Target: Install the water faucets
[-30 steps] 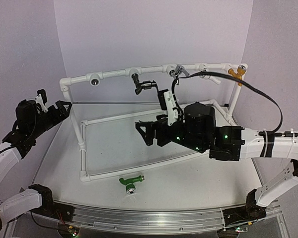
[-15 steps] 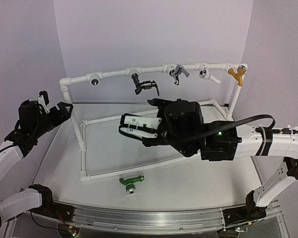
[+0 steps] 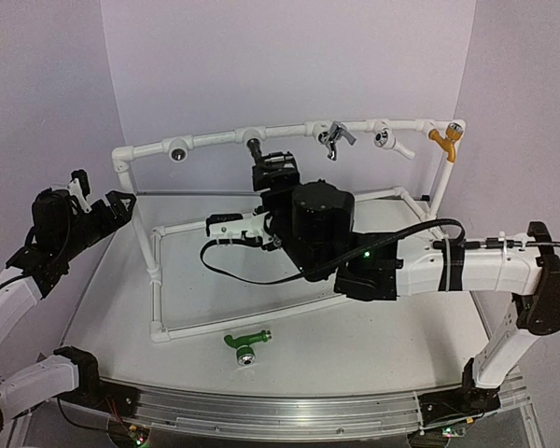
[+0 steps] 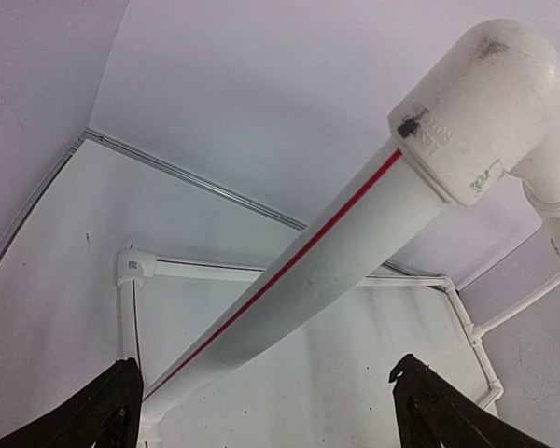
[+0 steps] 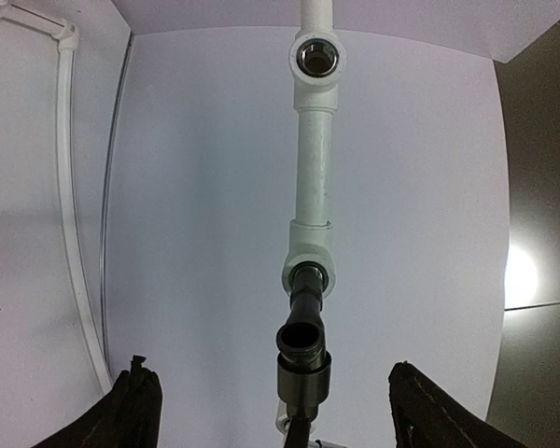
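R gripper [image 5: 268,366] was up at the far edge, jaws spread wide either side of the dark faucet [image 5: 303,347], no contact. That faucet's end sat in a white tee [image 5: 309,266]. Green faucet [image 3: 246,343] lay on the table [image 3: 383,359] by the near edge, approx mid. I had the L gripper [image 4: 266,362] near the far-left corner, spread around a red-striped pipe [image 4: 299,289].

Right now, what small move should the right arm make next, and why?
Probably draw the right hand straight back: its fingers are open, apart from the dark tap, which already sits in its tee fitting. The green tap lies on the table, not yet installed.
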Controlling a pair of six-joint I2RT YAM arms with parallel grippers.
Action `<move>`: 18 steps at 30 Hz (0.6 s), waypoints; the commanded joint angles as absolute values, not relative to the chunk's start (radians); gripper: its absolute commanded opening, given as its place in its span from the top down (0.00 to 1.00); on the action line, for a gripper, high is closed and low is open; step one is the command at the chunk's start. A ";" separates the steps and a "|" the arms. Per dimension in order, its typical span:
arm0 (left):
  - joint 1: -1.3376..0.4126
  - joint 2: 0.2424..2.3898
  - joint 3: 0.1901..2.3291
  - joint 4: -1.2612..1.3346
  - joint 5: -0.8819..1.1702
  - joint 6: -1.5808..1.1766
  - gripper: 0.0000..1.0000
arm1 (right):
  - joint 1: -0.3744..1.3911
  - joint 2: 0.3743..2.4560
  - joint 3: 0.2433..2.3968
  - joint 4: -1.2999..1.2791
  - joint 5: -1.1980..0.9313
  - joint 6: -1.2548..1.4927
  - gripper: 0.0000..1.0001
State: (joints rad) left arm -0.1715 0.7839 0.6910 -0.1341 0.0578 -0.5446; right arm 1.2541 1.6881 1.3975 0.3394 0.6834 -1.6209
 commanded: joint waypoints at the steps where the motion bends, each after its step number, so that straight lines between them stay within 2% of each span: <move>1: -0.172 0.769 0.693 -0.132 0.061 -0.514 0.04 | 1.220 1.732 1.475 0.438 0.666 -1.711 0.17; 11: -0.171 0.770 0.698 -0.132 0.063 -0.509 0.04 | 1.153 1.805 1.539 0.475 0.647 -1.754 0.23; 18: -0.172 0.767 0.705 -0.133 0.063 -0.504 0.04 | 1.141 1.843 1.574 0.499 0.655 -1.764 0.33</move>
